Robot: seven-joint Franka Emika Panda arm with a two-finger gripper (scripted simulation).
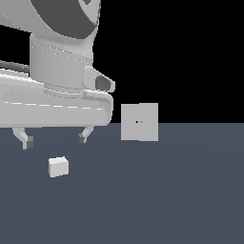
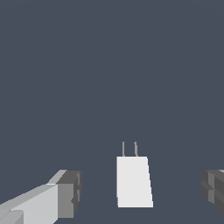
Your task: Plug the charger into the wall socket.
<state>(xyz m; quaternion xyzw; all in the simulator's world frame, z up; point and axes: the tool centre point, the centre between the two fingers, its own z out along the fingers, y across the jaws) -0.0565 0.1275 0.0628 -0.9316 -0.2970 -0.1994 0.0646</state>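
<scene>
The gripper [image 1: 55,138] hangs above the dark grey floor [image 1: 167,200] with its jaws spread wide apart and nothing between them; both dark-padded fingertips [image 1: 28,141] are clear of the surface. The charger [image 1: 58,167], a small white-grey block, lies on the floor below the gripper, roughly under the gap between the fingers, and is not touched by either one. In the wrist view the charger [image 2: 133,181] sits between the two finger pads [image 2: 70,194], apart from each, with two thin prongs [image 2: 129,148] projecting from its far end. The wall socket [image 1: 139,122], a flat light-grey square panel, stands upright on the floor farther back and toward the exterior view's right of the charger, well apart from it. Two tiny dark holes show near the panel's centre. The socket does not appear in the wrist view. The arm's large white wrist housing [image 1: 52,95] fills the upper part of the exterior view's left.
</scene>
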